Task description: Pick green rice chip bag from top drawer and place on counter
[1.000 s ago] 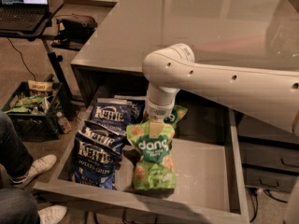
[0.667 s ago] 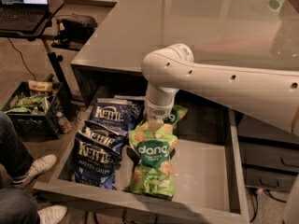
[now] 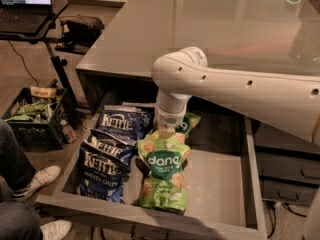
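Observation:
The green rice chip bag (image 3: 162, 171) lies in the open top drawer (image 3: 220, 184), left of the drawer's middle, with its top end under my wrist. My gripper (image 3: 166, 129) points straight down onto that top end, and my white arm comes in from the right over the counter (image 3: 200, 29). A second look-alike green bag (image 3: 190, 122) peeks out behind the wrist. A gripper finger shows below the wrist, on the bag's top end.
Three dark-blue Kettle bags (image 3: 107, 156) lie in the left part of the drawer. Narrower dark drawers (image 3: 285, 176) are stacked at the right. A black crate (image 3: 32, 116), a laptop stand (image 3: 30, 14) and a person's legs and shoes (image 3: 30, 184) are at the left.
The green bag shifted very slightly toward the drawer's front. My gripper closed.

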Controlling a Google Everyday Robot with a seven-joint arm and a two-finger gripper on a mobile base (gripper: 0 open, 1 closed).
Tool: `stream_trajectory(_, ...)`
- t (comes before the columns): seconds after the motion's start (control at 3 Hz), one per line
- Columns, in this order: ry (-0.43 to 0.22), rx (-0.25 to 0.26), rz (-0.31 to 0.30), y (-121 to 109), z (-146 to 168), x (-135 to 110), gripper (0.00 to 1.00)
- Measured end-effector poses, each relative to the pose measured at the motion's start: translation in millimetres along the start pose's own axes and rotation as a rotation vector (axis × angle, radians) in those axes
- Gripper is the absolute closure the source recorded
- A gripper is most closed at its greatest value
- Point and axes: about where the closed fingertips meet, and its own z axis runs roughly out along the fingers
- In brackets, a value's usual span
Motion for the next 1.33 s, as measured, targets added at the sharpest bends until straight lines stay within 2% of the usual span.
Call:
stream_trajectory(0.33, 0.0, 0.0, 0.0, 0.0, 0.0, 0.0, 0.84)
stream_trajectory(1.33, 0.0, 0.0, 0.0, 0.0, 0.1, 0.0, 0.14)
